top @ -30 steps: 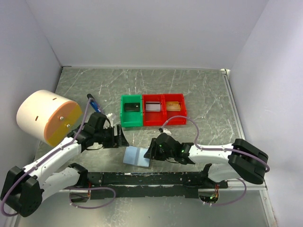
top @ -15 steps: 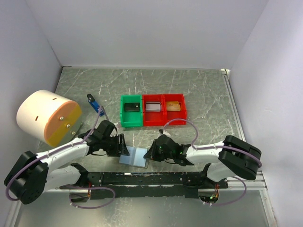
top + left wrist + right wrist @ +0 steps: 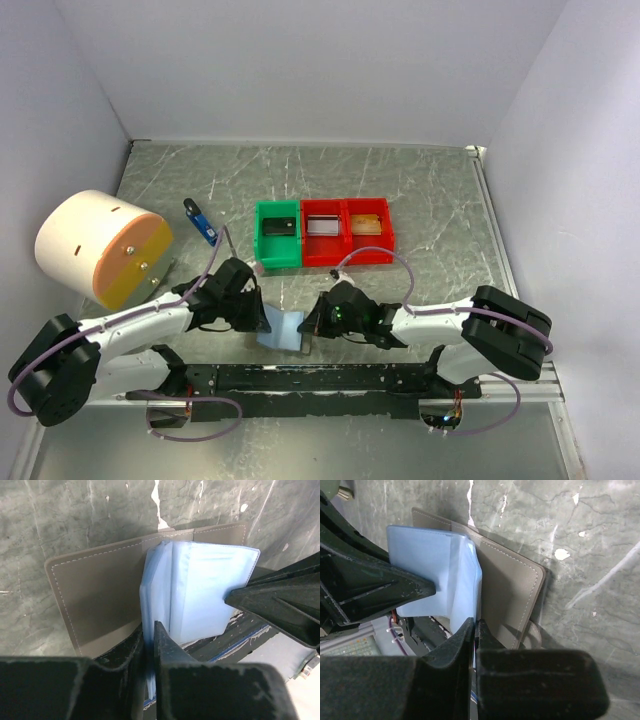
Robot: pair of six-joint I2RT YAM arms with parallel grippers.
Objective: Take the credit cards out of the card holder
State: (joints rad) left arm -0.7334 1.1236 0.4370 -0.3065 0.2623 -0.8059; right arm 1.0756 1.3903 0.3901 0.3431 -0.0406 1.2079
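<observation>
**Both grippers pinching the opened card holder**

At far left stands a cream-and-orange drum (image 3: 98, 246). The left gripper (image 3: 258, 314) reaches in from the left, its fingers (image 3: 167, 652) nearly closed on the near edge of a pale blue inner panel. The card holder (image 3: 284, 329) lies on the tabletop (image 3: 440, 200) between the two grippers, near the arm bases and in front of the green tray (image 3: 277, 236). Its grey cover lies spread flat, with the blue panels raised off it. The right gripper (image 3: 312, 322) meets it from the right, fingers (image 3: 462, 642) clamped fully together on a blue panel's edge.
</observation>
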